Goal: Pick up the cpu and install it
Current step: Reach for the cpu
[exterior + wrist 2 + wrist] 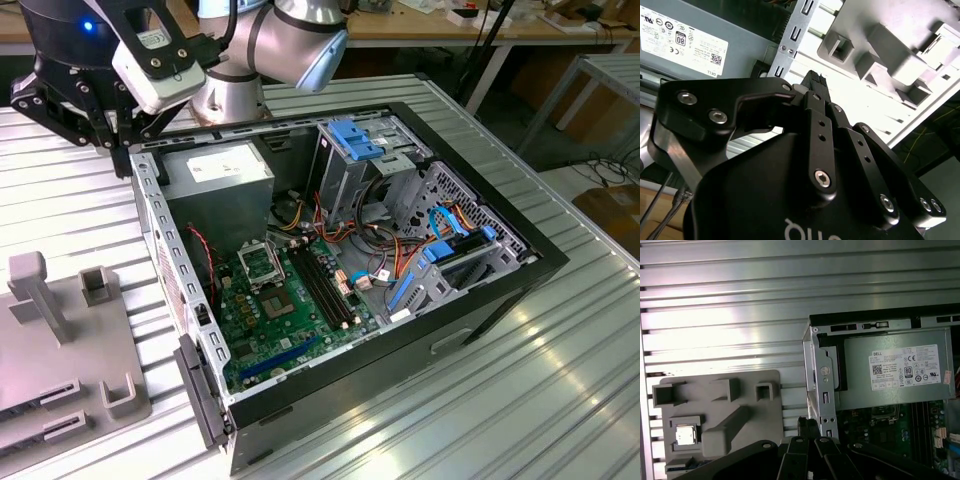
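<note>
The cpu (685, 435) lies in the grey holder (765, 420) beside the case (822, 370); gripper (807, 422) pinched together.

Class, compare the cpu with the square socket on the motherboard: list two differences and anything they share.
The cpu has a silvery face; the socket is dark inside a metal frame. The cpu lies in the grey holder outside the case; the socket sits inside it. Both are square.

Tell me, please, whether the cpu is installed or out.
Out: the cpu lies in a pocket of the grey fixture beside the case.
</note>
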Available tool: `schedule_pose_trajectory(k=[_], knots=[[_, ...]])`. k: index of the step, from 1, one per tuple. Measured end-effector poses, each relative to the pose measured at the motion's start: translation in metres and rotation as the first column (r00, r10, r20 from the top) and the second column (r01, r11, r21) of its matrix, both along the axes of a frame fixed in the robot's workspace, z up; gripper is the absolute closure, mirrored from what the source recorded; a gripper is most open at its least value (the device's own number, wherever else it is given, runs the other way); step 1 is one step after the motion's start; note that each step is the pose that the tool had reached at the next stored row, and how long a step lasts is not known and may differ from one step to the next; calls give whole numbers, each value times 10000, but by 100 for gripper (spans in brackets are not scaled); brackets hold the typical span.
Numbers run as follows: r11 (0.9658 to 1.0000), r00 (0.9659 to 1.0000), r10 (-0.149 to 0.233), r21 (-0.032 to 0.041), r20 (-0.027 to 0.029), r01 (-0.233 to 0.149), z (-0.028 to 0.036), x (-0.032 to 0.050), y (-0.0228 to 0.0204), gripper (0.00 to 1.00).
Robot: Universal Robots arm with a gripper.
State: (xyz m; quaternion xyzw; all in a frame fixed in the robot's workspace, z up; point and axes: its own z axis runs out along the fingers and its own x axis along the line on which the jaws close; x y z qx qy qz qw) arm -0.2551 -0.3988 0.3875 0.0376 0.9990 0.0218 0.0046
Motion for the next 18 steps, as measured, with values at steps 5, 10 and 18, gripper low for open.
schedule_pose_trajectory(k=[5, 10, 18], knots=[[10000, 10000, 0, 0, -7, 0, -2, -24, 0, 89], [10000, 10000, 0, 0, -14, 0, -4, -54, 0, 89], [10000, 10000, 1, 1, -23, -1, -7, -98, 0, 89]])
